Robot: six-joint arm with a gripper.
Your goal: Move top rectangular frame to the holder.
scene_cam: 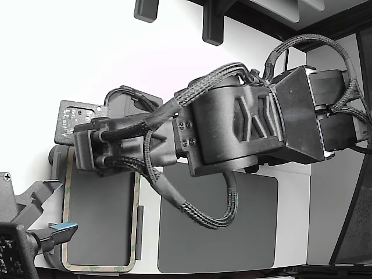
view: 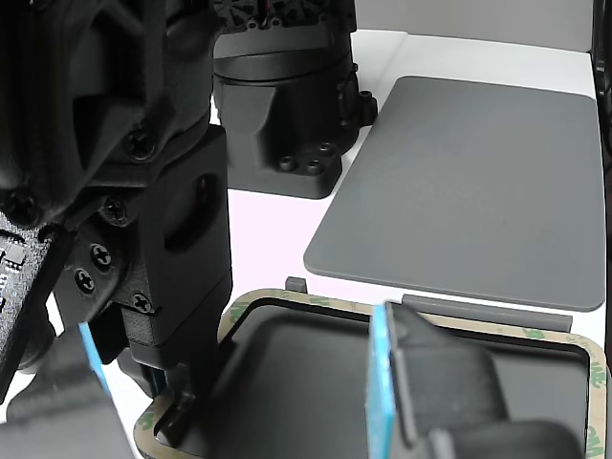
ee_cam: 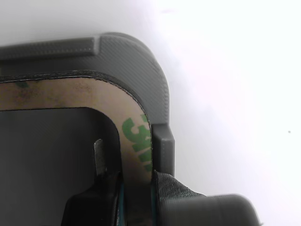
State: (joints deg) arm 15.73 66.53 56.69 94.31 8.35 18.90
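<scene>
**Frame seated in holder, gripper at its corner**

Top rectangular frame (scene_cam: 100,268), a thin mottled beige band with green print, lies in the ribbed grey holder (ee_cam: 136,61). At its 11 o'clock corner, gripper (ee_cam: 124,176) fingers straddle the band; grip unclear. Smooth dark mat (scene_cam: 218,224) lies beside.

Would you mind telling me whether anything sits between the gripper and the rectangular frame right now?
Nothing visible does. In the wrist view the gripper is already at the frame, its fingers either side of the beige band near a corner. The frame lies in the light grey holder, beside the dark mat.
</scene>
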